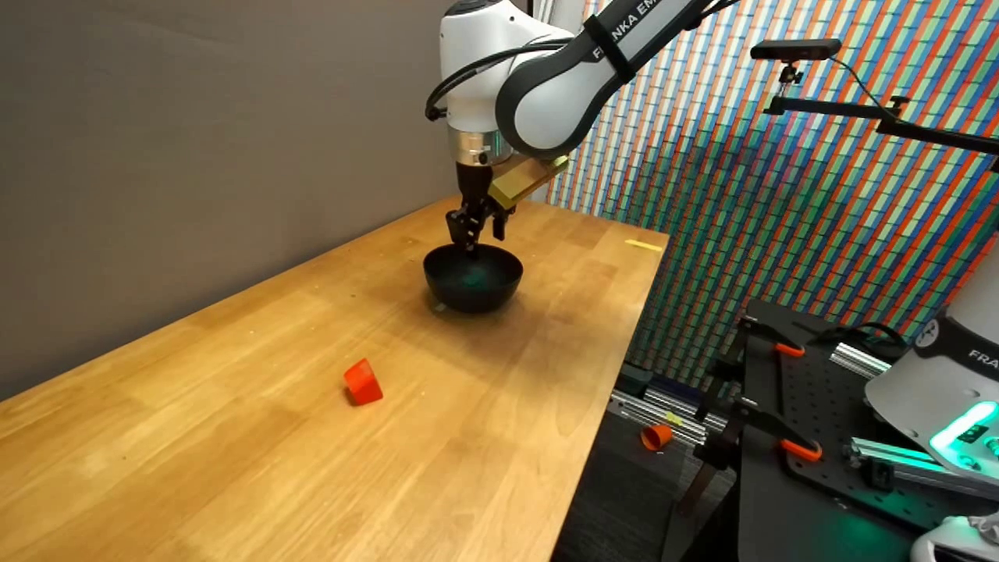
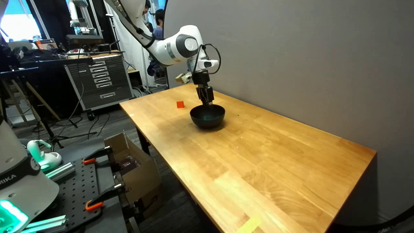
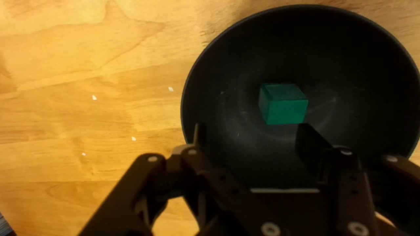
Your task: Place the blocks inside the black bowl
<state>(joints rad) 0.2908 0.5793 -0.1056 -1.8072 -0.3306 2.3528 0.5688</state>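
Black gripper [image 3: 252,136] over round black bowl [image 3: 354,85], fingers apart. Green cube [image 3: 283,105] inside; red block [image 2: 180,104] at bowl's ten o'clock in an exterior view.

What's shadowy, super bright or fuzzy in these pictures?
In the wrist view, the inside of the black bowl is dark and the tool looks a bit fuzzy; in an exterior view, a bright patch at top left is washed out; in both exterior views, soft shadow darkens the table by the black bowl, and a green light glows on the robot's base.

On the wooden table [image 1: 460,406]: black bowl [image 1: 472,300]; red block [image 1: 364,382]; yellow strip [image 1: 644,245].
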